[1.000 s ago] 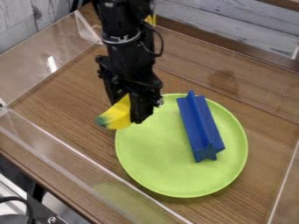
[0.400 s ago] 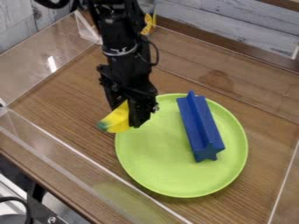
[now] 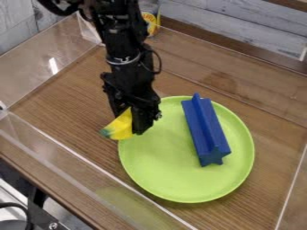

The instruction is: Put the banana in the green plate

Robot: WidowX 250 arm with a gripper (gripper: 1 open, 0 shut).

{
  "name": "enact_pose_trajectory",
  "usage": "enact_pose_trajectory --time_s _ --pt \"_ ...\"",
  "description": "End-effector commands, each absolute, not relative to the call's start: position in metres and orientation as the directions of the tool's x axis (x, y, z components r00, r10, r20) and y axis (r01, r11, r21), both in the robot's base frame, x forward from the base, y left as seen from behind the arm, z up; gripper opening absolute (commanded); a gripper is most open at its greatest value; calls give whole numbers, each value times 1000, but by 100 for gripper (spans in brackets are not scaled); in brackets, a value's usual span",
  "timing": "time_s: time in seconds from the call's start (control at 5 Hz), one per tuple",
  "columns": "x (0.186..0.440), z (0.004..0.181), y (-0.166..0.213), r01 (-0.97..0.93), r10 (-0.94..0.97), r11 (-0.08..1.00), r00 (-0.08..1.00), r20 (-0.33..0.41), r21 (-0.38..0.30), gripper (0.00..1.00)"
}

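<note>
Banana carried to the plate's edge, not yet set down

The banana (image 3: 118, 125) is held pinched between the closed fingers of the gripper (image 3: 135, 123), which points straight down at about the 10 o'clock edge of the green plate (image 3: 180, 171). The fruit hangs just over the rim, partly above the wooden table (image 3: 60, 99), and whether it touches the plate cannot be told. A blue block (image 3: 206, 131) is seen lying on the plate toward 1 o'clock, well clear of the banana. The pick-up and carry are judged done; what is left is placement inside the rim and release.
</note>
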State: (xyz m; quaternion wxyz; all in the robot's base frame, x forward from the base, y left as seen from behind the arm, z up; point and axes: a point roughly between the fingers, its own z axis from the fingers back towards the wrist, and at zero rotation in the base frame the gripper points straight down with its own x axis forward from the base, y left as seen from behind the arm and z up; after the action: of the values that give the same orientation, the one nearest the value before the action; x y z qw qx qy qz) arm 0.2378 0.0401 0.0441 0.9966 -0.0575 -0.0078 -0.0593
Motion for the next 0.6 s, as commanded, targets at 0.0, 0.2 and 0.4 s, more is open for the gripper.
enact_pose_trajectory --time_s 0.0,0.2,0.4 --pt "251 52 48 121 -115 989 991 73 -88 0" --pt "254 50 50 125 -119 989 990 79 -82 0" --pt "258 48 52 129 -122 989 989 87 -78 0"
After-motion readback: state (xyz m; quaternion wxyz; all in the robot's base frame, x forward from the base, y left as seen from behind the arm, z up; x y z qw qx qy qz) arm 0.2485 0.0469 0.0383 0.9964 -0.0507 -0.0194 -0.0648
